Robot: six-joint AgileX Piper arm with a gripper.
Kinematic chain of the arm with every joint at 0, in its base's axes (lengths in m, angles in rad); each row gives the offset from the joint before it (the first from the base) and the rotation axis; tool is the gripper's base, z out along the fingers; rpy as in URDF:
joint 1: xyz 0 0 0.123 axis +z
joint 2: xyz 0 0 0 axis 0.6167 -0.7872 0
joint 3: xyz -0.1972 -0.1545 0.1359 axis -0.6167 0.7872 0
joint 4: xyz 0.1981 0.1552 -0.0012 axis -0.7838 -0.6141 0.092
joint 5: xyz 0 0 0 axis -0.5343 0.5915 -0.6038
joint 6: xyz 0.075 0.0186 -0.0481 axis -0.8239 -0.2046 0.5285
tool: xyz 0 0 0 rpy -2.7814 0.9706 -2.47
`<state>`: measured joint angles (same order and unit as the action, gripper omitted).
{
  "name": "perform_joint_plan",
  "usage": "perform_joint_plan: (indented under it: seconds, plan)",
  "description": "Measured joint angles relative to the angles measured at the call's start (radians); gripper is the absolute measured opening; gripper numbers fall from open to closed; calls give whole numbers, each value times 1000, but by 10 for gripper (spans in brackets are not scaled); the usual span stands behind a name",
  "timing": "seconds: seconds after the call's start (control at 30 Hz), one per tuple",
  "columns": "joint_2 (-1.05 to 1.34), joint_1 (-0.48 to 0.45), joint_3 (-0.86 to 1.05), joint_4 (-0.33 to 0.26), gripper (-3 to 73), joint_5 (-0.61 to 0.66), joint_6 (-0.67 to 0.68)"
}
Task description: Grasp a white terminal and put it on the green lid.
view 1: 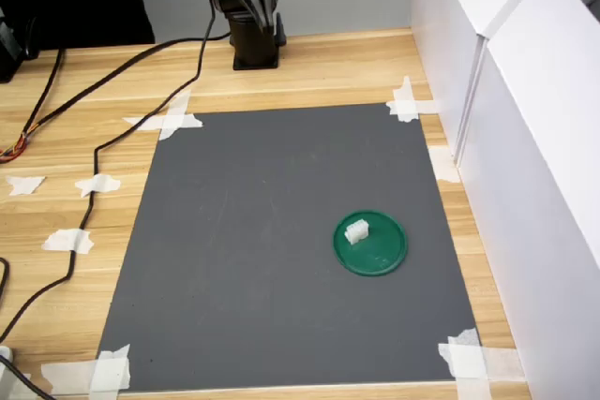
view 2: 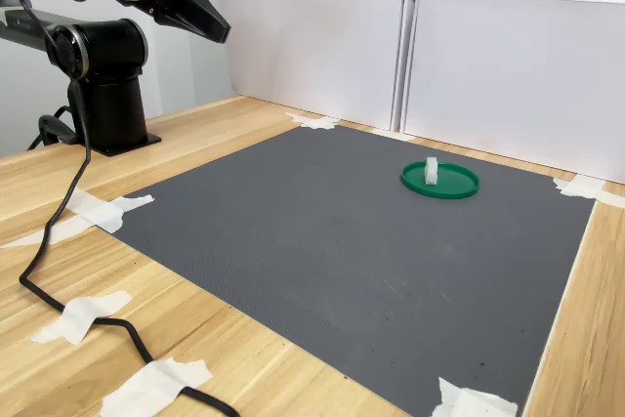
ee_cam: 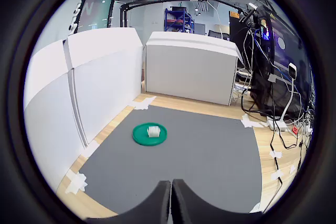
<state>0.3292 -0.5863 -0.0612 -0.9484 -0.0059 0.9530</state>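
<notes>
Already the tiny translucent-white ridged plastic terminal (view 1: 356,230) sits on the flat round dark-green plastic lid (view 1: 381,254), toward the first exterior view's left of its centre. Well apart from both, the black gripper (view 2: 200,19) hangs high above the wooden counter (view 2: 244,358) near the arm's base, its fingers (ee_cam: 157,201) pressed together around nothing, the lid ahead across the grey mat (view 1: 253,259).

I work in a robotics lab: wooden bench (view 1: 319,67), grey mat (view 1: 272,231) taped at its corners, white foam boards (view 2: 508,56) walling it in, loose cables (view 1: 112,138), and behind, racks of electronics (ee_cam: 268,51) and blue shelving (ee_cam: 178,19).
</notes>
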Motion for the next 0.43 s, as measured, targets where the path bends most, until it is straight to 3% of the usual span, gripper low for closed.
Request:
perform_joint_plan:
  seconds: [0.43]
  plan:
    - [44, 0, 3, -3, -16, -4, 0]
